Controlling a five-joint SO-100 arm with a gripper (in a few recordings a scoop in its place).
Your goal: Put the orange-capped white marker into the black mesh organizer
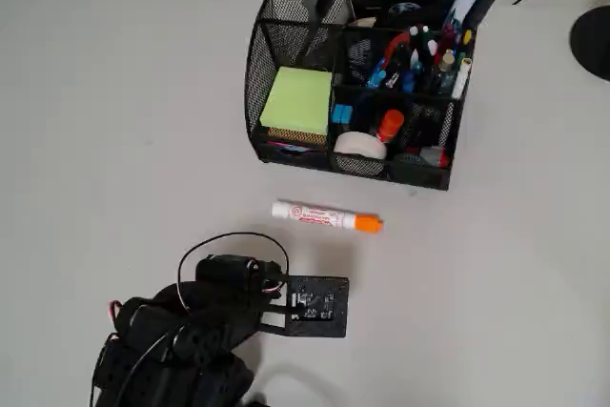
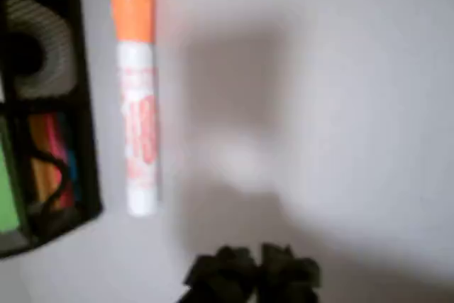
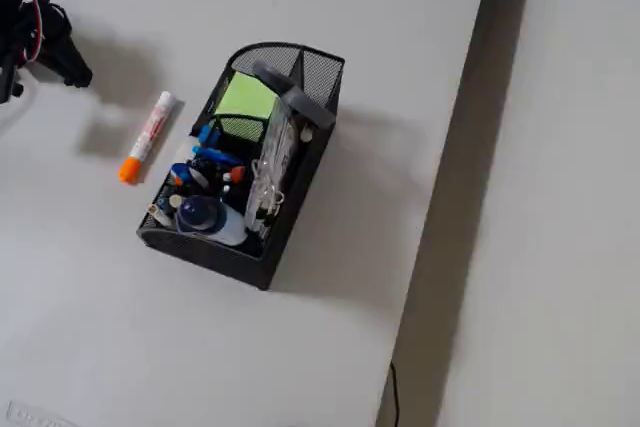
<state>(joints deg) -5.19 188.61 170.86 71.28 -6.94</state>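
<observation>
While the arm sits in the lower left of the overhead view, its gripper (image 1: 319, 307) hangs over bare table, holding nothing. The wrist view shows only dark finger tips (image 2: 252, 272) at the bottom edge, close together and blurred; I cannot tell whether they are parted or pressed.

Beyond the gripper, the marker (image 1: 326, 217) lies flat near frame centre, barrel to the left, orange cap to the right. It is apart from the gripper and just short of the organizer's front wall. In the wrist view the marker (image 2: 136, 97) runs up the left side, cap at the top, off the fingers' line.

Furthest, in the upper middle, stands the organizer (image 1: 270, 40): green sticky notes (image 1: 297, 102) on the left, a tape roll (image 1: 360, 146) in a front cell, pens (image 1: 416, 56) crowding the rear right cell.

Risks, as I judge them:
- Gripper is off to one side of the barrel. A descent from here would likely miss, or clip one end and spin it.
- Round barrel on a smooth table: a glancing finger could roll it against the mesh wall, leaving little room for the far finger.
- A grip near the cap end would probably let the marker droop and snag on the rim.
- Most cells look full. Dropping into the pen cell could leave it propped on the others, then tipping out.
- A low carry could hit the front wall and shove the organizer.
</observation>
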